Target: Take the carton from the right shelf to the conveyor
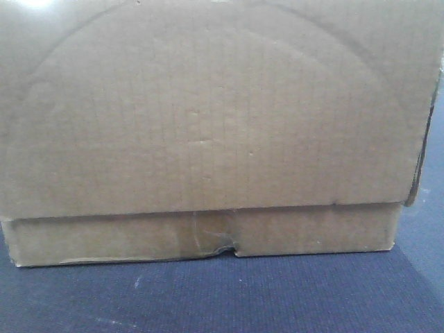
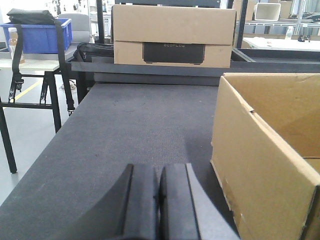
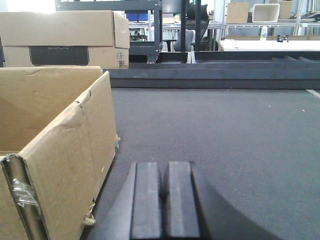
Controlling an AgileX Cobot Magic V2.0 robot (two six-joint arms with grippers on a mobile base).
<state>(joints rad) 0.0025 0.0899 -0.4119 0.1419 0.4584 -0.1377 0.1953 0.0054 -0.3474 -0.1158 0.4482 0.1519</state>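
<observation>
The brown corrugated carton [image 1: 208, 132] fills the front view and rests on the dark navy conveyor belt [image 1: 222, 298]; its flap shows an arc crease and a torn notch on the lower edge. In the left wrist view the carton [image 2: 270, 165] stands on the belt [image 2: 140, 125] to the right of my left gripper [image 2: 159, 175], which is shut and empty. In the right wrist view the carton [image 3: 60, 145] stands to the left of my right gripper [image 3: 164, 172], also shut and empty, above the belt [image 3: 225, 135]. The right shelf is in view.
A second closed carton [image 2: 174, 35] sits beyond the belt's far end, also in the right wrist view [image 3: 65, 37]. A blue bin [image 2: 37, 35] stands on a table [image 2: 35, 64] at the left. Shelving and white tables [image 3: 270, 45] stand behind.
</observation>
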